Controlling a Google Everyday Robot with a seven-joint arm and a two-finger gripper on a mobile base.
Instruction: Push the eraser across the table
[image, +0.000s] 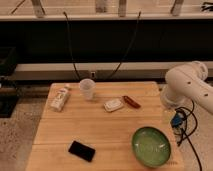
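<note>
The eraser, a flat black block, lies on the light wooden table near its front left. My white arm hangs off the table's right side. Its gripper hovers beside the right edge, far from the eraser, open and holding nothing. Cables show below it.
A green bowl sits at the front right. A clear cup, a lying bottle, a small white rounded object and a reddish-brown sausage-shaped item lie across the back half. Black cables dangle by the right edge.
</note>
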